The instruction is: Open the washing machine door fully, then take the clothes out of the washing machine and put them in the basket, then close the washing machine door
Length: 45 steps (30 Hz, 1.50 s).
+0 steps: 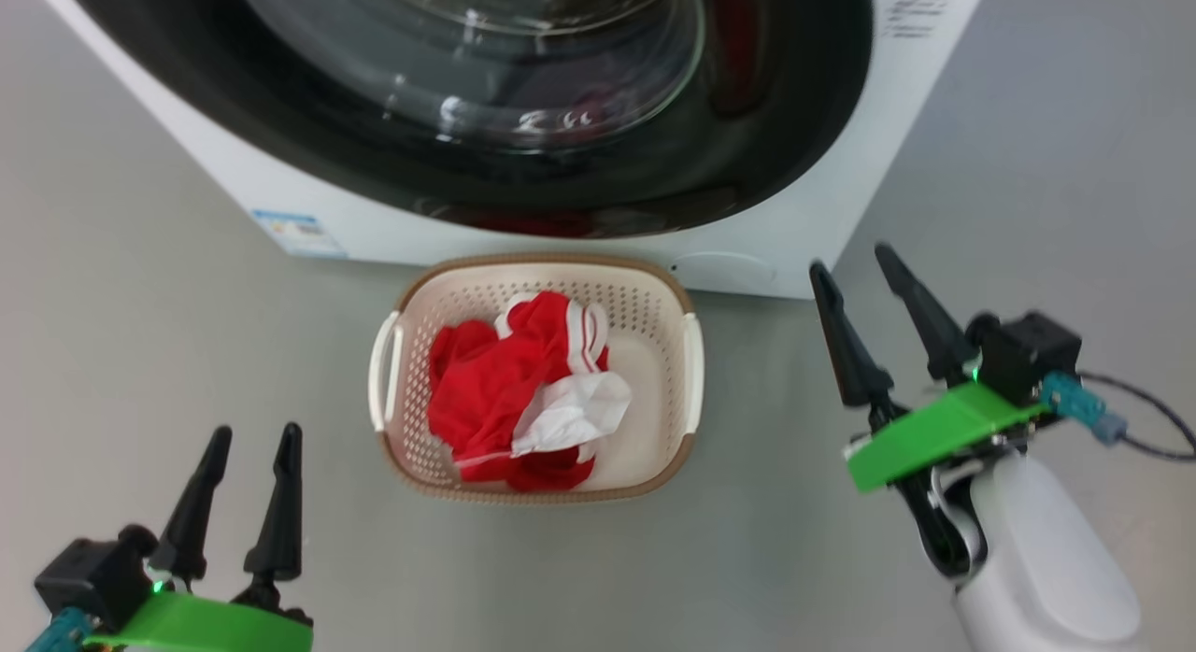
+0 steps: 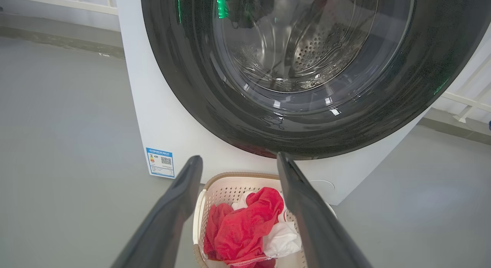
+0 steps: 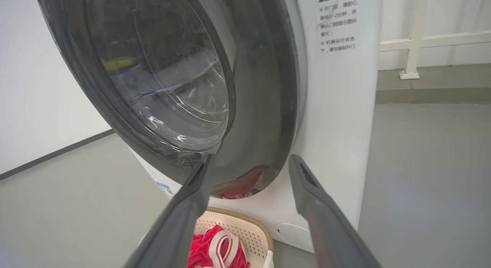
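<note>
Two tools hang empty with fingers spread, pointing toward the washing machine (image 1: 841, 194): the left tool (image 1: 257, 431) low, the right tool (image 1: 850, 260) nearer it. The basket (image 1: 547, 261) sits on the floor (image 1: 140, 334) just before the door (image 1: 775, 120), long axis along the machine's front, clothes (image 1: 486, 390) heaped inside. Left wrist view sees the drum (image 2: 318, 49) through glass; right wrist view catches printed text (image 3: 337, 22).
</note>
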Available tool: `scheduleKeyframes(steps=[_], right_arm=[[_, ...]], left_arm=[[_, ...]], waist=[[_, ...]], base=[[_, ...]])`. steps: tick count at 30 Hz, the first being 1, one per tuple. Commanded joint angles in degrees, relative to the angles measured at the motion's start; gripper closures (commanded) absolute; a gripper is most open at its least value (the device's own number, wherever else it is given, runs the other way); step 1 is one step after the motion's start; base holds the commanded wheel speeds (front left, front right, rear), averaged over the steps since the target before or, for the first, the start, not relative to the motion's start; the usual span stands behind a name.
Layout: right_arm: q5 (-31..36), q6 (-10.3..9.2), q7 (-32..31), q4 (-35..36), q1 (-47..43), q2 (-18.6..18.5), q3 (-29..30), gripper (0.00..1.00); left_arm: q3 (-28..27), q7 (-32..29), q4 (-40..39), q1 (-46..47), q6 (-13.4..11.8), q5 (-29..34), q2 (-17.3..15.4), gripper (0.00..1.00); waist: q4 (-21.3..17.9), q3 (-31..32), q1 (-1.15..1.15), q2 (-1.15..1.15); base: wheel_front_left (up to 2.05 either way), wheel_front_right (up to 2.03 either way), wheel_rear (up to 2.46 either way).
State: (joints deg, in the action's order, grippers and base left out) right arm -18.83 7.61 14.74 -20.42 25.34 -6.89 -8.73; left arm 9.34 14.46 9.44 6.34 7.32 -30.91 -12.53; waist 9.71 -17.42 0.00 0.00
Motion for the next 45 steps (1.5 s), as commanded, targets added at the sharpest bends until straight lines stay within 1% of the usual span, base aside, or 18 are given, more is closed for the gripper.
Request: scheduleKeyframes(steps=[1,14,21,32,45], right_arm=[[-1.5,-0.12,0.3,1.3,-1.6,0.5,-1.6,0.0],[-2.7,-0.12,0.3,2.1,-12.1,-1.6,-0.8,0.0],[-3.2,-0.12,0.3,3.0,-16.1,-2.3,0.0,0.0],[-4.4,-0.12,0.3,4.4,-21.6,-3.8,1.4,0.0],[-4.9,-0.12,0.3,5.5,-24.5,-4.3,3.0,0.0]], left_arm=[[-2.3,0.5,-0.7,-0.3,0.2,0.4,-1.6,0.0],[-4.5,0.5,0.1,-4.3,0.2,1.5,-1.6,0.0],[-5.2,0.5,0.3,-6.1,0.2,2.0,-1.6,0.0],[-8.0,0.5,0.2,-10.5,0.2,3.3,-0.8,0.0],[-9.5,0.5,-1.0,-12.6,0.2,4.1,-0.3,0.0]], waist=[[-2.8,2.9,0.0,0.0],[-7.4,8.2,0.0,0.0],[-9.6,10.7,0.0,0.0],[-13.2,15.5,0.0,0.0],[-14.6,16.7,0.0,0.0]], base=[[0.0,0.0,0.0],[0.0,0.0,0.0],[0.0,0.0,0.0],[0.0,0.0,0.0],[0.0,0.0,0.0]])
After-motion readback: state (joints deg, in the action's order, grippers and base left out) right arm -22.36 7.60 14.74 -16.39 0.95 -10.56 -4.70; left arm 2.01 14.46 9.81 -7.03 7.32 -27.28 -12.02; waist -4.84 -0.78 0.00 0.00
